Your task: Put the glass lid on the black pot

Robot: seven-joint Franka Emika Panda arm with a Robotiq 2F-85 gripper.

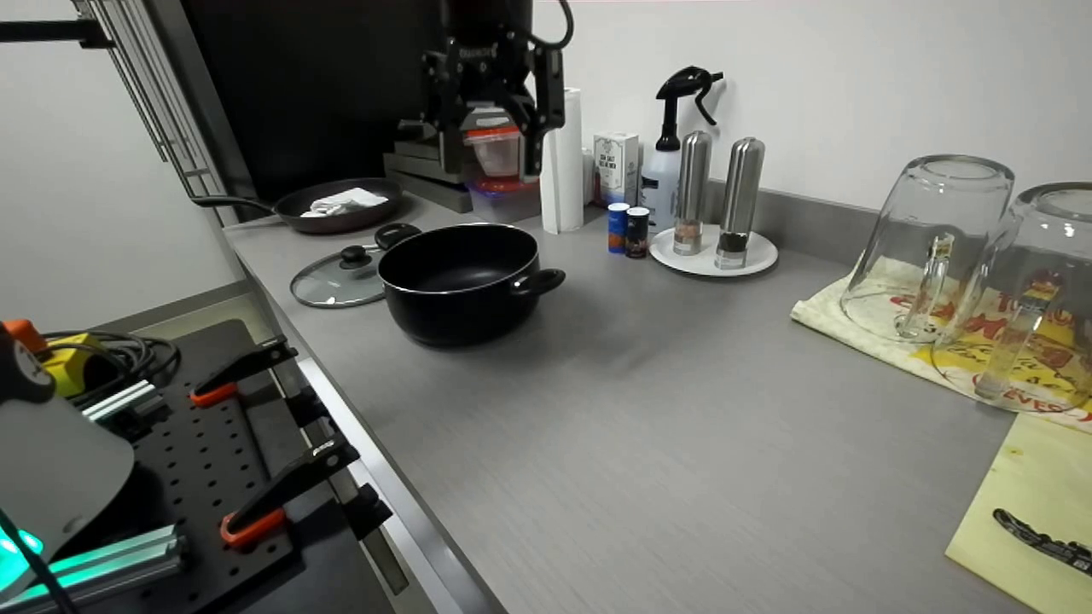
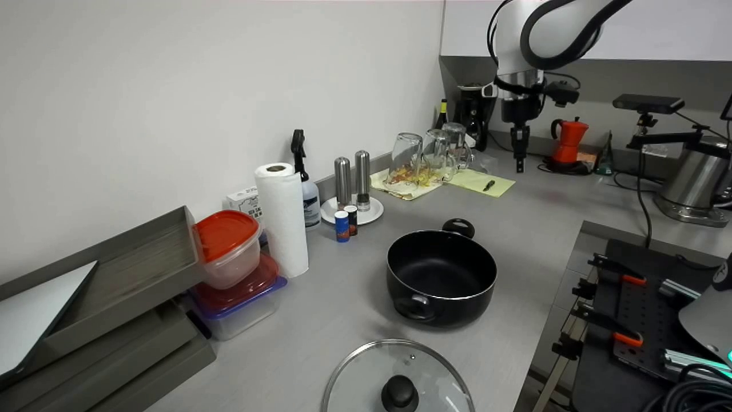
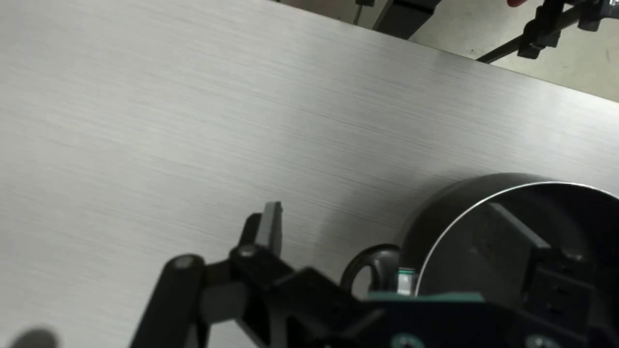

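The black pot [image 1: 461, 311] stands upright on the grey counter with its top uncovered, and it also shows in an exterior view [image 2: 446, 312] and in the wrist view [image 3: 430, 212]. The glass lid [image 1: 333, 280] lies flat beside the pot, its dark knob facing up. In an exterior view the lid [image 2: 363, 380] is partly cut off by the bottom edge. The lid is out of the wrist view. My gripper [image 1: 490, 158] is open and empty, high above the counter, fingers pointing down. It also shows in an exterior view [image 2: 520, 164] and the wrist view [image 3: 387, 208], apart from pot and lid.
Clear glass mugs [image 1: 917, 256] stand upside down on yellow cloths. Two grinders stand on a white dish [image 1: 759, 264], near a spray bottle [image 1: 661, 188] and paper towel roll [image 2: 283, 229]. Plastic containers [image 2: 234, 269], grey trays [image 2: 137, 286] and a frying pan [image 1: 341, 220] stand beyond.
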